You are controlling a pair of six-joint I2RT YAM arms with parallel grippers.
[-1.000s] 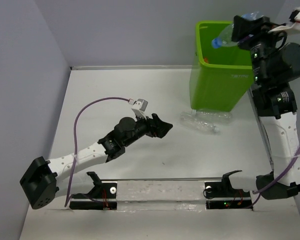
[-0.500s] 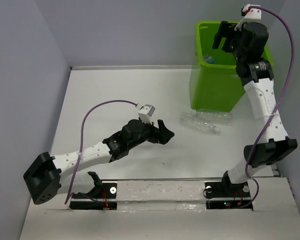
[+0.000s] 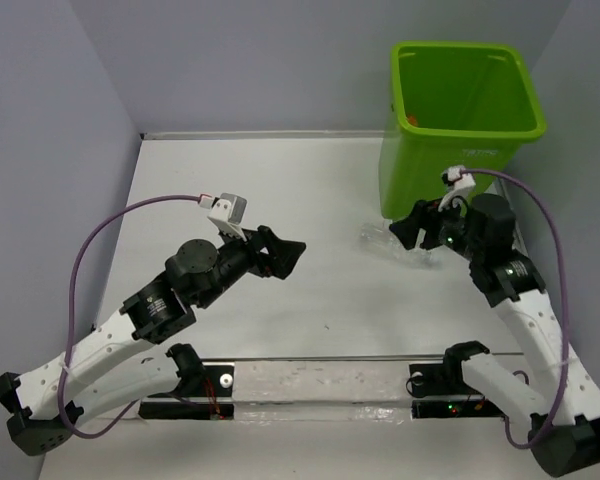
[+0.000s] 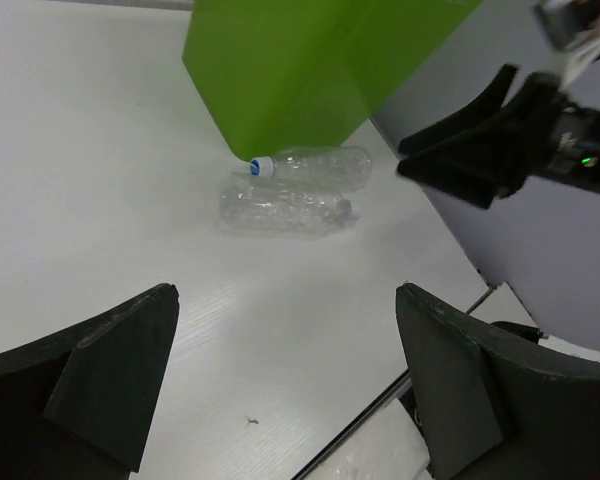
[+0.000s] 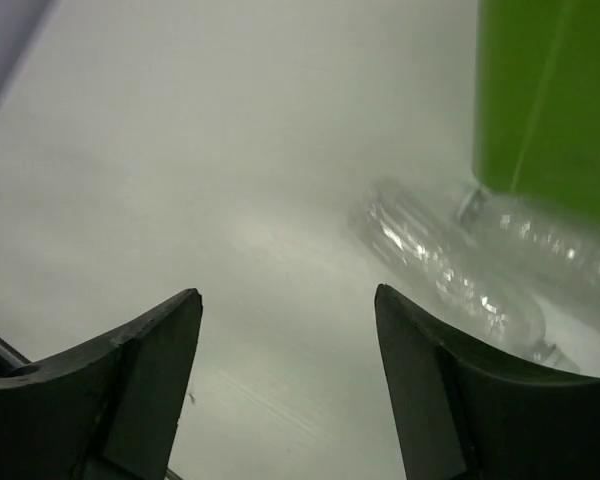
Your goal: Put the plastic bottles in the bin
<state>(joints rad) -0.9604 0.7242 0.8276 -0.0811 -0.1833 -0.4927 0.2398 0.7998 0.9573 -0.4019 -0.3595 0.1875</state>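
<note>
Top view: the smooth lime bin [image 3: 460,150], square with a rolled rim, stands upper right; the right gripper [image 3: 412,228] half hides the clear bottles [image 3: 377,238] at its foot; the left gripper [image 3: 285,255] is spread and empty. Left wrist view: two ribbed bottles lie side by side against the bin's base, one blue-capped. Right wrist view: blurred; bin cut off upper right; jaws apart, nothing between.
</note>
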